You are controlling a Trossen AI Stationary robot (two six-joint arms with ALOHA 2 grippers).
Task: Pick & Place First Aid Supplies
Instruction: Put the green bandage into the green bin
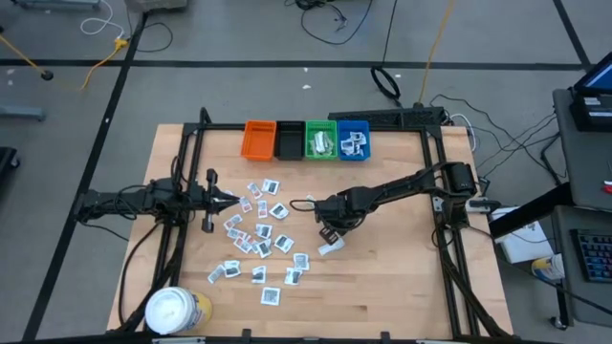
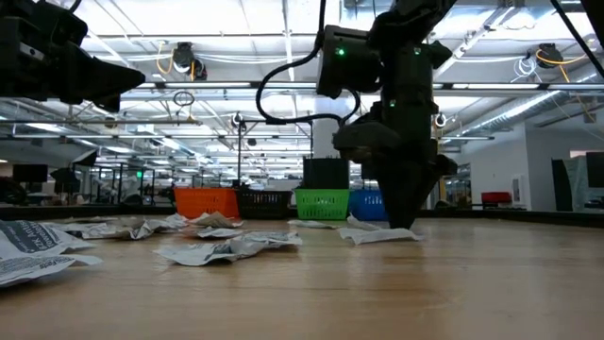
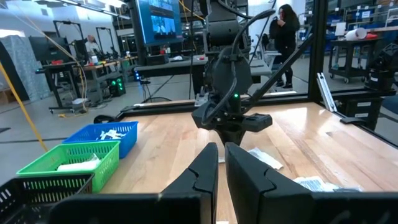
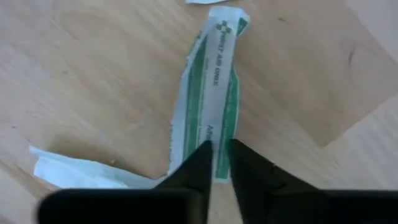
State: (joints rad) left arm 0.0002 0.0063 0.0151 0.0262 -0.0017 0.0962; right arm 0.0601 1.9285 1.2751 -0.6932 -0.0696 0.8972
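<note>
Right pincer (image 4: pixel 221 163) down on worktop (image 1: pixel 402 287), fingers nipped on green-white strip wrapper (image 4: pixel 214 93) lying right of scattered packets (image 1: pixel 256 239); left pincer (image 1: pixel 228 199) closed, empty, beside that scatter.

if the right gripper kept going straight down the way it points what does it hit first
Most likely the green-white strip wrapper lying flat on the table: the right gripper points down at it with fingers nearly together, seemingly pinching its end.
</note>
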